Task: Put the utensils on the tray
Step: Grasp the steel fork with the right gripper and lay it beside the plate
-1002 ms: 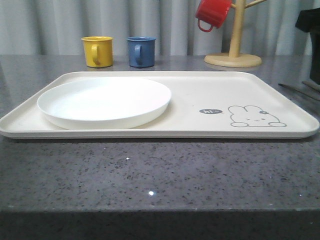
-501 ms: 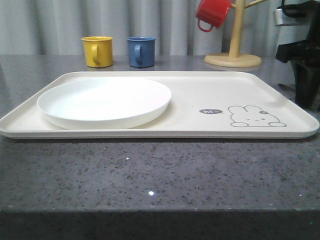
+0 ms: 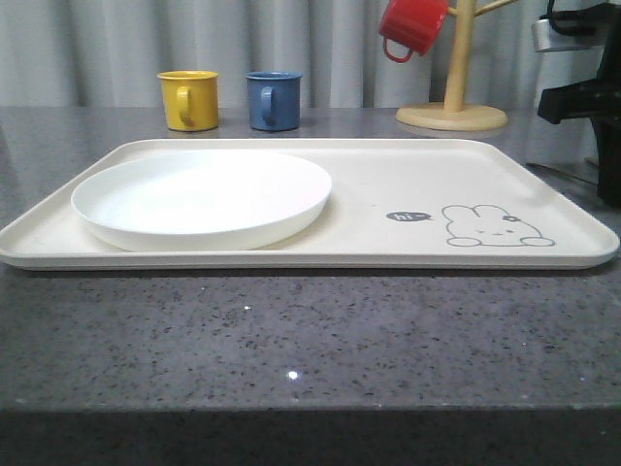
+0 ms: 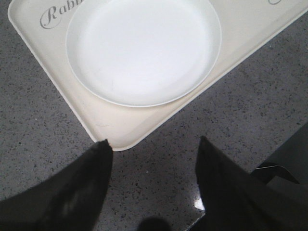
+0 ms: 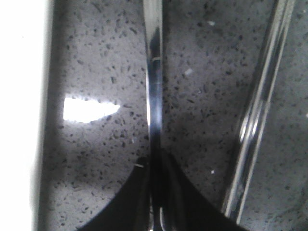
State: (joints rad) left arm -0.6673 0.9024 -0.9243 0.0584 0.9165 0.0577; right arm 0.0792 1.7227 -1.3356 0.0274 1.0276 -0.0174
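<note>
A shiny silver utensil handle (image 5: 155, 82) lies on the dark counter, and my right gripper (image 5: 155, 161) is shut on its near part. Whether it is the fork or the spoon is hidden. The pair of thin chopsticks (image 5: 260, 110) lies alongside, apart from the fingers. The cream tray (image 3: 388, 165) with the rabbit drawing spans the table's middle, and its edge (image 5: 24, 96) runs close beside the held handle. In the front view my right gripper (image 3: 611, 189) is down at the tray's right end. My left gripper (image 4: 153, 142) hangs open over bare counter by a tray corner (image 4: 125, 130).
A round white plate (image 3: 202, 197) sits on the tray's left half. Behind the tray stand a yellow mug (image 3: 189, 99) and a blue mug (image 3: 274, 100). A wooden mug tree (image 3: 453, 107) with a red mug (image 3: 412, 26) stands at the back right.
My right arm came down at the tray's right end, over the cutlery lying there, then shifted slightly right. The tray, plate and mugs have not moved.
</note>
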